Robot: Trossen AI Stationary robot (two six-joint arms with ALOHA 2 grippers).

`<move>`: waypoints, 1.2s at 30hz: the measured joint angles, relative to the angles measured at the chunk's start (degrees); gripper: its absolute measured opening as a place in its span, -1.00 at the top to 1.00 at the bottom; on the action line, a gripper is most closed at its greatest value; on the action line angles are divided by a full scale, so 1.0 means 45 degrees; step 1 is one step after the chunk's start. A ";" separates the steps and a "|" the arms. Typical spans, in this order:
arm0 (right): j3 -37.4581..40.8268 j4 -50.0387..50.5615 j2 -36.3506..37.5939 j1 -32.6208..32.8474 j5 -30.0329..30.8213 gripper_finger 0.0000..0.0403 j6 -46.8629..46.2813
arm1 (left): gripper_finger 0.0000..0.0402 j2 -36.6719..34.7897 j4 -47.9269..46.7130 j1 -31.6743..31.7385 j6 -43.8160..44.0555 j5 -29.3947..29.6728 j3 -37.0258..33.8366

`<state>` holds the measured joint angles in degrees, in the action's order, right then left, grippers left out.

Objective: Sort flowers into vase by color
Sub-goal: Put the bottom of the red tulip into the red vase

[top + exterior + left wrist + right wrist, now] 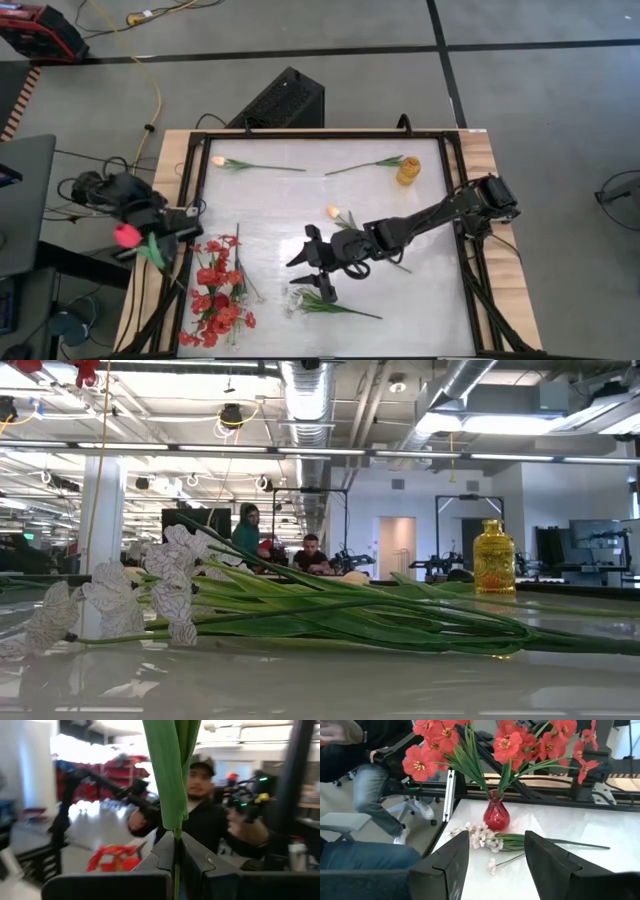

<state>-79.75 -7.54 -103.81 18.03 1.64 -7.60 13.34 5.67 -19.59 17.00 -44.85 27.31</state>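
White-blossomed artificial spray on green stems (322, 302) is lying near-centre on the table, awaiting pickup; right gripper (318, 266) is hovering well above it, fingers apart. Left gripper (168, 232), clamped on a red tulip's (127, 236) stem, is hanging off the left edge beside the red glass vase of red blossoms (220, 290). Amber glass vase (408, 170) is standing far right.

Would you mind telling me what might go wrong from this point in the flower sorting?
The left gripper, shut on the red tulip by its thin stem, holds it out past the table's edge; a slip would likely drop it to the floor. The open right gripper hovers well above the white blossom spray, close to the red vase; a wide sweep could tip its top-heavy red flowers.
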 joint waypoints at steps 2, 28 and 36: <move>0.0000 0.0029 0.0000 0.0044 0.0105 -0.06 -0.0019 | 1.00 -0.0061 0.0685 -0.0411 -0.0002 -0.0115 -0.0287; 0.0005 0.0531 0.0000 0.0275 0.0668 -0.06 -0.0311 | 1.00 -0.0058 0.1494 -0.5422 -0.3400 0.5416 -0.3356; 0.0005 0.0532 0.0000 0.0334 0.0668 -0.06 -0.0256 | 1.00 -0.0078 0.1337 -0.5417 -0.3213 0.5451 -0.3217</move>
<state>-79.72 -5.15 -103.81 19.53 4.64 -8.75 12.99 11.68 -43.97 2.54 -20.32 12.83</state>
